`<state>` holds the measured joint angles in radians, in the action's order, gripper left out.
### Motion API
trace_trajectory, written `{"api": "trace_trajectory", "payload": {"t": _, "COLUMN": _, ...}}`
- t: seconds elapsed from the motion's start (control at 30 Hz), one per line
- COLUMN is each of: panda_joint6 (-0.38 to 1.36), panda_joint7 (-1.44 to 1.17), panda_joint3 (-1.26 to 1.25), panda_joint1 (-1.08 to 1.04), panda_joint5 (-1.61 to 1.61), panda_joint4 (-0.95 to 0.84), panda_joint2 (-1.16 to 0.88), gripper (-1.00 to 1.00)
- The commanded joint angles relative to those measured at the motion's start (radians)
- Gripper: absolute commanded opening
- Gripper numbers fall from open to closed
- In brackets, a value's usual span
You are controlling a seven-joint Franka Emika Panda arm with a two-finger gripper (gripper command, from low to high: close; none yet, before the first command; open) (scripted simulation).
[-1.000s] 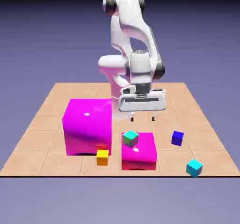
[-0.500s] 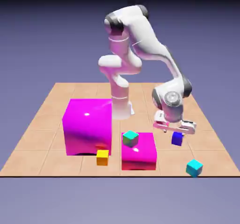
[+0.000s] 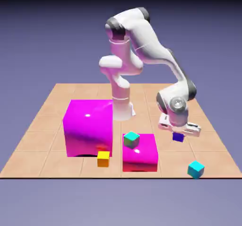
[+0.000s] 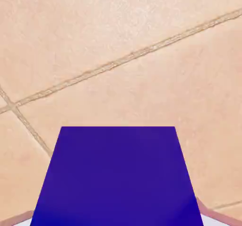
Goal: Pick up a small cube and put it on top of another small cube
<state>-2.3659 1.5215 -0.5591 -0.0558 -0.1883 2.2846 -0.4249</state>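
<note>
In the exterior view, left to right: a large magenta block (image 3: 88, 127), an orange cube (image 3: 103, 158), a teal-green cube (image 3: 131, 139) atop a smaller magenta block (image 3: 140, 154). Right of center, the gripper (image 3: 178, 131) is closed around the dark blue cube (image 3: 177, 136) (image 4: 117, 175). A cyan cube (image 3: 195, 169) sits lower right.

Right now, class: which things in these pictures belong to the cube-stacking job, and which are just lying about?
Belong to the job:
- dark blue cube
- gripper, down over that cube

Lying about, except whichever small cube the blue one is to go on:
- teal-green cube on the small magenta block
- large magenta block
- orange cube
- cyan cube
</note>
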Motion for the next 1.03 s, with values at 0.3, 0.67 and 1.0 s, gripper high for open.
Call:
{"api": "trace_trajectory", "payload": {"t": 0.3, "panda_joint6": 0.026, "panda_joint7": -0.205, "panda_joint3": 0.361, "panda_joint1": 0.061, "panda_joint5": 0.282, "panda_joint4": -0.333, "panda_joint2": -0.03, "gripper": -1.0}}
{"api": "trace_trajectory", "payload": {"t": 0.67, "panda_joint6": 0.483, "panda_joint7": -0.557, "panda_joint3": 0.759, "panda_joint1": 0.049, "panda_joint5": 0.027, "panda_joint4": -0.34, "panda_joint2": -0.02, "gripper": -1.0}}
{"api": "trace_trajectory", "payload": {"t": 1.0, "panda_joint6": 0.461, "panda_joint7": -0.649, "panda_joint3": 0.784, "panda_joint1": 0.032, "panda_joint5": -0.067, "panda_joint4": -0.252, "panda_joint2": -0.056, "gripper": 1.0}}
